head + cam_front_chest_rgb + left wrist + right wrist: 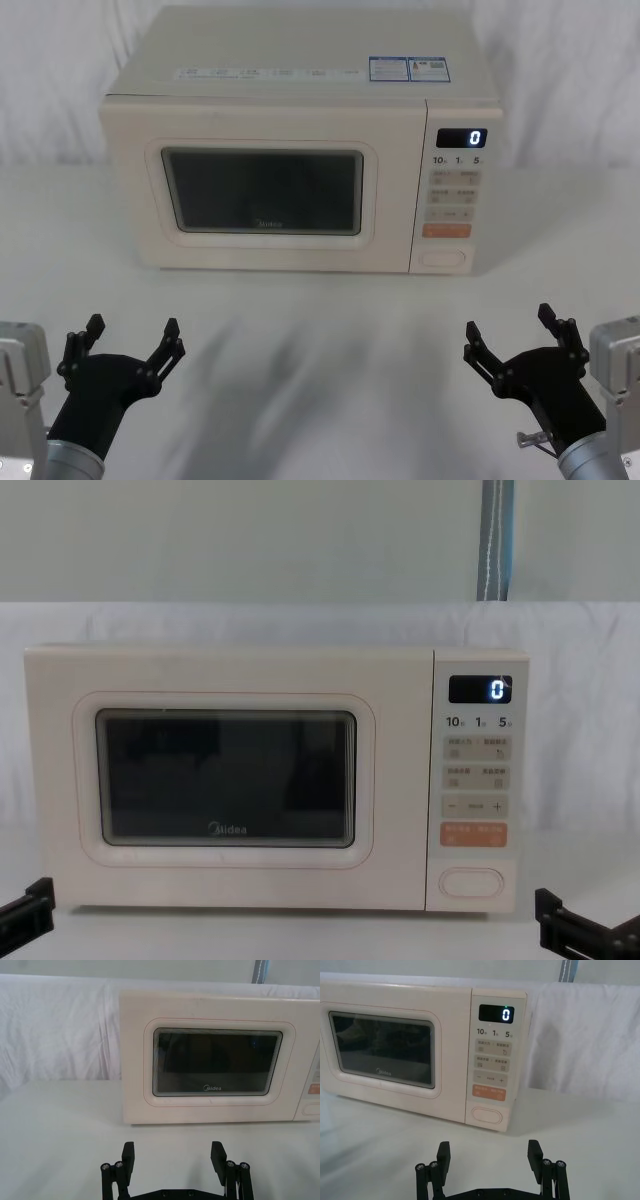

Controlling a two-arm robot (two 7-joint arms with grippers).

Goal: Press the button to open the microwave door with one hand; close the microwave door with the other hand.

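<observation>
The cream microwave stands at the back of the table with its door (262, 190) shut flat against the body, dark window and Midea logo facing me; the door (225, 780) (215, 1060) (385, 1050) looks shut from every side. The wide cream button (443, 258) (472, 882) (486, 1114) sits at the bottom of the control panel, under the orange key. My left gripper (132, 345) (173, 1156) hovers open near the front left of the table, well short of the door. My right gripper (516, 335) (489, 1156) hangs open at the front right, in line with the panel.
The display (461, 138) reads 0. A white cloth covers the table (320, 310) and the backdrop. A bare stretch of table lies between both grippers and the microwave front.
</observation>
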